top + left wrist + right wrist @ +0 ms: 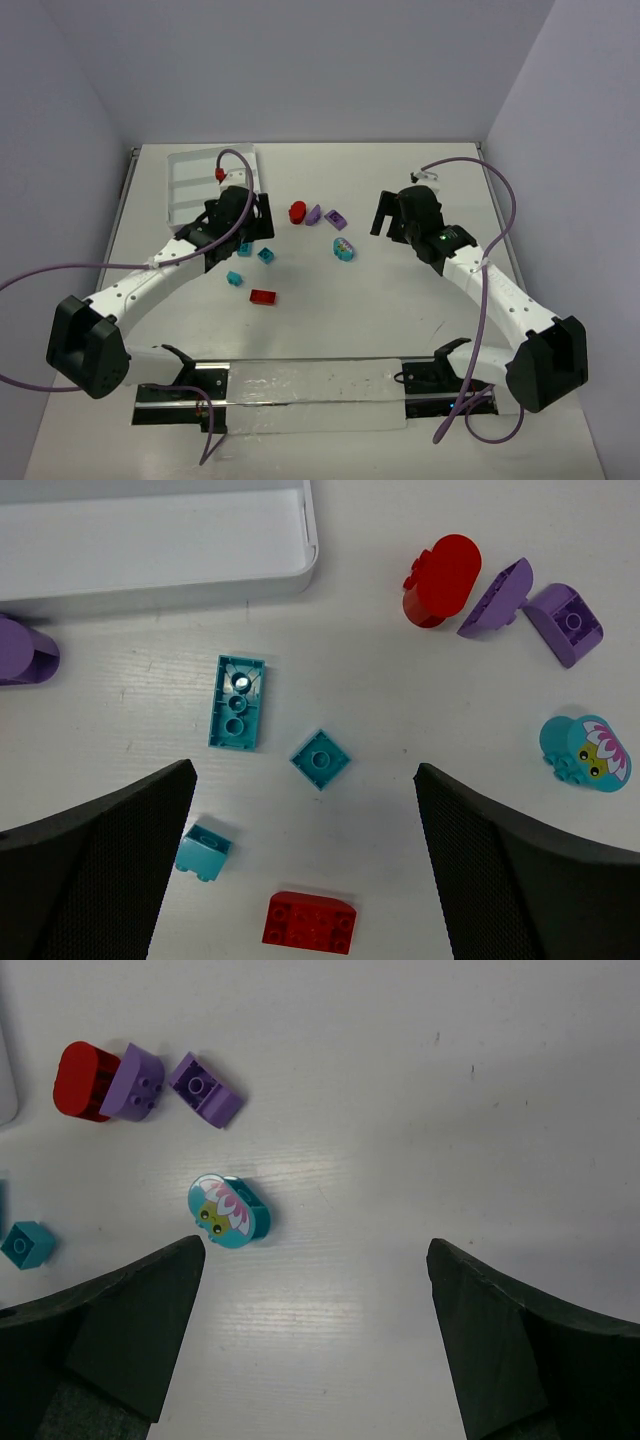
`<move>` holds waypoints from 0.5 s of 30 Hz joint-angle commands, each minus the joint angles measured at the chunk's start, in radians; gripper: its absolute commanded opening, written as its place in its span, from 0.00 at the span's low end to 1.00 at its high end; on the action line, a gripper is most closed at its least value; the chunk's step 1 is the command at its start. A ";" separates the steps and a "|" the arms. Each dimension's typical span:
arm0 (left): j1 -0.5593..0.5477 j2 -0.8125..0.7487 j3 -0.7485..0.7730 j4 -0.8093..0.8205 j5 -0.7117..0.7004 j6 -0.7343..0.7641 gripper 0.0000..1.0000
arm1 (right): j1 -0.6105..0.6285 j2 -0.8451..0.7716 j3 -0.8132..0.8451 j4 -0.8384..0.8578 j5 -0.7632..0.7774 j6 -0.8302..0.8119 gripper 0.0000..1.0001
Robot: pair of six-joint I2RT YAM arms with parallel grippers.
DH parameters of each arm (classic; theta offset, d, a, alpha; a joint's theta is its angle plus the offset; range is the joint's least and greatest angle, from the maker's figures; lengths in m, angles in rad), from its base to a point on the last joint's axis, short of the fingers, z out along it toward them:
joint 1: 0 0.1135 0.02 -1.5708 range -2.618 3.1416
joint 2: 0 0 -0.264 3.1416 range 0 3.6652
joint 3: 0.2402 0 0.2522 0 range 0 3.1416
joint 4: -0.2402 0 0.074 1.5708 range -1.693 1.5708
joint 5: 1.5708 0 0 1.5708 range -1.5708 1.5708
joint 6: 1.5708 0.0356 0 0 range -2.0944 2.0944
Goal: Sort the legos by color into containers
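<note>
The white ribbed tray (190, 180) lies at the far left; its corner wall shows in the left wrist view (200, 580), and the part seen there holds nothing. My left gripper (258, 224) (303, 772) is open and empty above three teal bricks: an oblong one (238, 701), a square one (320, 758) and a small one (204, 852). A red flat brick (310, 921) lies nearer. A red rounded brick (443, 578) and two purple bricks (497, 598) (566, 623) lie further right. My right gripper (386, 214) (315, 1248) is open and empty, right of the rounded teal flower piece (228, 1211).
A long clear strip with black clamps (300, 392) runs along the near edge between the arm bases. Purple cables (500, 215) loop off both arms. Grey walls close in the table at the back and both sides.
</note>
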 commanded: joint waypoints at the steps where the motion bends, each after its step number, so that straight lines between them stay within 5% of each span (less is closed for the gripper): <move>1: -0.005 0.008 0.058 0.023 -0.024 -0.010 0.99 | 0.007 -0.023 -0.004 0.035 0.019 -0.009 1.00; 9: -0.034 0.020 0.107 0.027 -0.054 -0.019 0.99 | 0.006 -0.053 -0.014 0.039 0.006 -0.009 1.00; 15: -0.034 0.150 0.231 0.002 -0.022 0.019 0.90 | 0.007 -0.057 -0.010 0.023 0.014 -0.007 1.00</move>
